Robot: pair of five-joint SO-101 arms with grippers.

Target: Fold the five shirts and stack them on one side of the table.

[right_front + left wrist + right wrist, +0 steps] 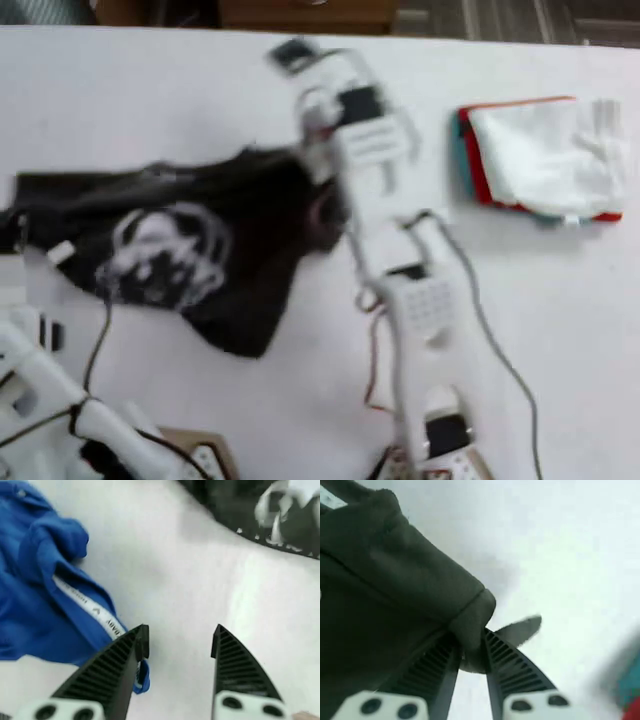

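1. Noted white tabletop (200, 80) carrying all work items.
2. Found black shirt (200, 240) with white print spread rumpled and unfolded across the left part of the high view. Judged as the piece in hand, fold not yet made.
3. Recorded stack of folded shirts (545, 155) on the right side of the tabletop, well apart from the black shirt. White on top, red and teal edges beneath. Counted three layers as far as discernible, so judged three of five done.
4. Logged blue shirt (35, 590) crumpled on the tabletop, just beside the left gripper (180, 630). Unfolded, judged as waiting its turn.
5. Checked right gripper (472, 640): clamped on a bunched hem or cuff of the black shirt, cloth pinched between the fingers.
6. Checked left gripper: fingers apart, nothing between them, poised over bare tabletop between the blue shirt and the printed edge of the black shirt.
7. Assessed remaining work: fold black shirt, fold blue shirt, place both on the stack. Rated the task somewhat past halfway.
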